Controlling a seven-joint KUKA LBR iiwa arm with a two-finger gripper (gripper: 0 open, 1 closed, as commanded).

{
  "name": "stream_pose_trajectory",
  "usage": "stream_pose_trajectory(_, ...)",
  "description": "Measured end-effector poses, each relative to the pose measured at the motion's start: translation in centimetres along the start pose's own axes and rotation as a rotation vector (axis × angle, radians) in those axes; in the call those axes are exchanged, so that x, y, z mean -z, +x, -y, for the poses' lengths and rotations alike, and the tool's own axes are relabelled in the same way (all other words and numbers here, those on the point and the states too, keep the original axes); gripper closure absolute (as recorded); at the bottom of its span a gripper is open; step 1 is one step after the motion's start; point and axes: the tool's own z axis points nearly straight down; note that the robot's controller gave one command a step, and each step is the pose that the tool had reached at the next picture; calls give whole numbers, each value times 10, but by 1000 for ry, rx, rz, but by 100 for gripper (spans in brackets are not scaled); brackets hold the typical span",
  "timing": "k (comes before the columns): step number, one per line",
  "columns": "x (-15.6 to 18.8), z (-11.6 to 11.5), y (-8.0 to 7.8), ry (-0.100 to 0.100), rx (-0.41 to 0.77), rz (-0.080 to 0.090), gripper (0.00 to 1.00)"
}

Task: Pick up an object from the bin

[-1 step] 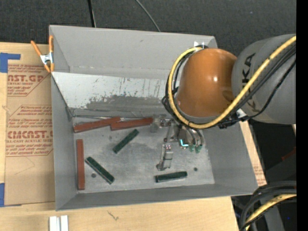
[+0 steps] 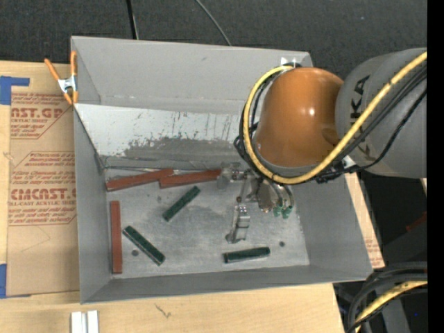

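My gripper hangs below the orange dome at the right of the bin floor, its tip low over bare metal. Just in front of it, near the bin's front wall, lies a dark green stick almost level. Another dark green stick lies slanted to the gripper's left. At the foot of the back wall, a brown stick ends close to the gripper's upper part.
A second brown stick lies along the back wall further left. A third brown stick runs along the left wall, with a dark green stick slanted beside it.
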Motion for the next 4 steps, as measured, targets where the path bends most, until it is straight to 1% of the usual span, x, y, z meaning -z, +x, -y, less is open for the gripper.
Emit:
stream_pose_trajectory(1, -11, 21, 7, -1, 148, 4, 0)
stream_pose_trajectory(2, -57, 46, 12, 2, 281, 4, 0)
stream_pose_trajectory(3, -151, 65, 21, 0, 314, -3, 100)
stream_pose_trajectory(4, -151, 65, 21, -1, 314, -2, 100)
